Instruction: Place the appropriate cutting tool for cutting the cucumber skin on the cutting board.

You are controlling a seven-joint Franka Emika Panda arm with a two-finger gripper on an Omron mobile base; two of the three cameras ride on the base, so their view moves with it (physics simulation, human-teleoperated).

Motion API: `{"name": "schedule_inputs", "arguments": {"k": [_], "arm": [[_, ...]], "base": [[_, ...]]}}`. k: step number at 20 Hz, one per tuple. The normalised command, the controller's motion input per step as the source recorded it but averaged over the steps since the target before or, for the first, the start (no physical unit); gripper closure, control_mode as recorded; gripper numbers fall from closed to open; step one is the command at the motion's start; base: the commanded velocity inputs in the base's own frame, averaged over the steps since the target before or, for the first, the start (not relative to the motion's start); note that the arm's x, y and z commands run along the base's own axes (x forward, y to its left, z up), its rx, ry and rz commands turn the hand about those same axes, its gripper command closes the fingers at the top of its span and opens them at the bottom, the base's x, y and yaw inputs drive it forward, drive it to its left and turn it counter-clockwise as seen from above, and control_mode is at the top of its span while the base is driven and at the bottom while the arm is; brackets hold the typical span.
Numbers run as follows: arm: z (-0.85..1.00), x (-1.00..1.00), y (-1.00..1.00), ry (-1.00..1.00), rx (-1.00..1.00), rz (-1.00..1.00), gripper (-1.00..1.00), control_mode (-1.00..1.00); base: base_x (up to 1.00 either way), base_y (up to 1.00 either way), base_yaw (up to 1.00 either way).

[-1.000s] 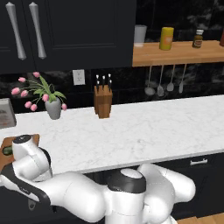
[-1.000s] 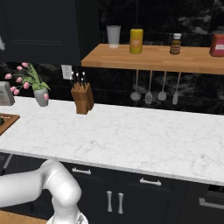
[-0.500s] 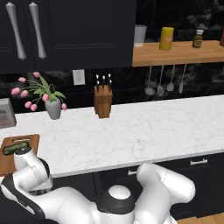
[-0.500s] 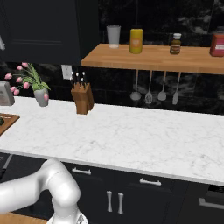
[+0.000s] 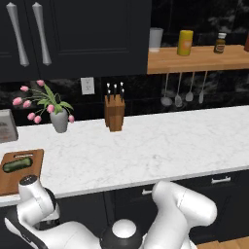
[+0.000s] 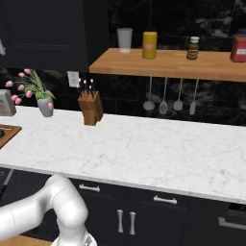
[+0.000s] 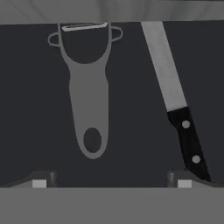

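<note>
In the hand view, the grey Y-shaped peeler (image 7: 89,100) lies on a dark flat surface, its forked head and blade toward the top of the view. My gripper (image 7: 111,183) is open above it, with the fingertips (image 7: 40,180) wide apart and nothing between them. The peeler's handle end sits between the tips, left of centre. The brown cutting board (image 5: 12,181) lies at the counter's left end with the dark green cucumber (image 5: 18,164) on it. A corner of the cutting board (image 6: 7,134) shows at the left edge of the right base view.
A long-bladed knife (image 7: 175,100) with a dark handle lies right of the peeler, close to the right fingertip. On the counter stand a wooden knife block (image 5: 115,113) and a vase of pink flowers (image 5: 59,120). A wooden shelf (image 5: 194,57) carries jars, with utensils hanging under it.
The arm has swung lower and back toward the base, down to about the counter's front edge. It now uncovers more of the board and the cucumber.
</note>
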Motion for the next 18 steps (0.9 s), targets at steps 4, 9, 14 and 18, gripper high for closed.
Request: {"name": "schedule_inputs", "arguments": {"k": [4, 9, 14, 18], "arm": [[-0.30, 0.00, 0.15, 0.00, -0.01, 0.00, -1.00, -1.00], [-0.18, 0.00, 0.16, 0.00, 0.00, 0.00, -1.00, -1.00], [-0.22, 0.00, 0.12, 0.00, 0.00, 0.00, -1.00, -1.00], [-0.15, 0.02, 0.02, 0.00, 0.00, 0.00, -1.00, -1.00]], "base": [[0.00, 0.00, 0.00], [0.00, 0.00, 0.00], [0.00, 0.00, 0.00], [0.00, 0.00, 0.00]]}}
